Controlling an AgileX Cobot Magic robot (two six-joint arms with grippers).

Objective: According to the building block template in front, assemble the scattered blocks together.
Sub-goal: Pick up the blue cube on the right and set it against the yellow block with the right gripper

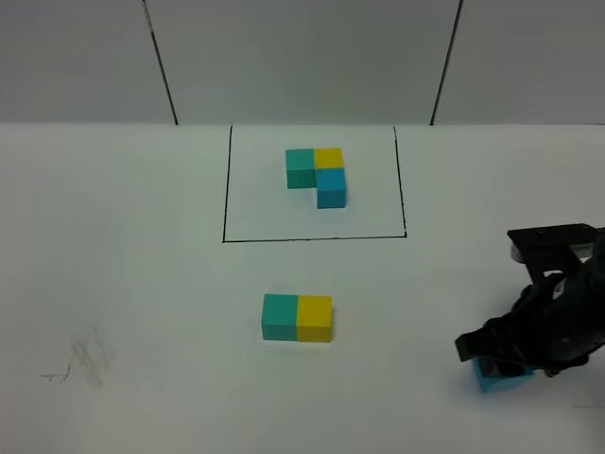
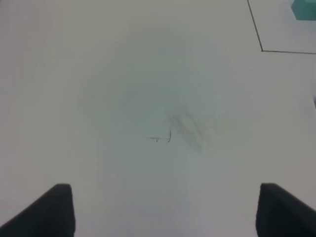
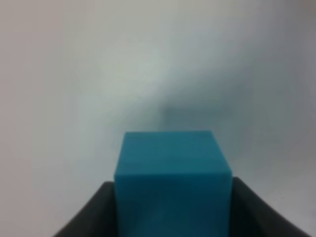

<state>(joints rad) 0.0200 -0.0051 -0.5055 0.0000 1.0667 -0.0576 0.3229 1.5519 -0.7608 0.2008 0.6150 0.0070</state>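
Note:
The building block template [image 1: 318, 174], an L of teal, yellow and blue cubes, sits inside a thin black rectangle at the back middle. The loose teal cube [image 1: 280, 316] and yellow cube [image 1: 315, 318] lie side by side, touching, in the middle of the table. My right gripper [image 1: 501, 364] is at the front right, shut on the sky-blue cube [image 1: 495, 380], which is up off the table. In the right wrist view the blue cube [image 3: 173, 158] sits tight between both black fingers [image 3: 94, 212]. My left gripper [image 2: 165, 212] is open and empty over bare table; it does not show in the high view.
A grey pencil smudge [image 1: 90, 359] marks the table at the front left, also seen in the left wrist view [image 2: 187, 128]. The black frame's corner [image 2: 261, 49] shows in the left wrist view. A white wall stands behind the table.

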